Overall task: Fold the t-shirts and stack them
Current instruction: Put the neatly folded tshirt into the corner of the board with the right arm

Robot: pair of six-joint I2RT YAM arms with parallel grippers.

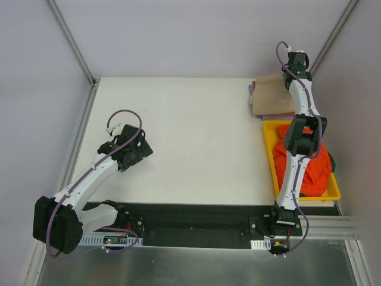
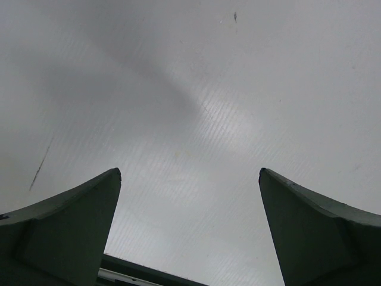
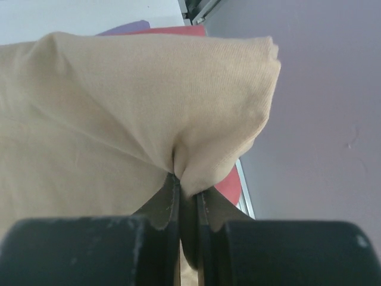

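Orange shirt (image 1: 320, 170), crumpled in the tray (image 1: 269, 128), is not folded yet. Left hand (image 2: 190, 179) hovers spread over the surface (image 1: 196, 137). Far right, the right hand (image 3: 186, 182) pinches the tan shirt (image 3: 119, 95) on the stack (image 3: 229, 186); I judge one shirt remains.

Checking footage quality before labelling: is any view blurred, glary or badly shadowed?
Top external: evenly lit and sharp, with only soft shadows. Left wrist: the left fingers are dark and slightly soft; a broad shadow and a pale sheen cross the table. Right wrist: the tan t-shirt is crisp, the black foreground blurred.
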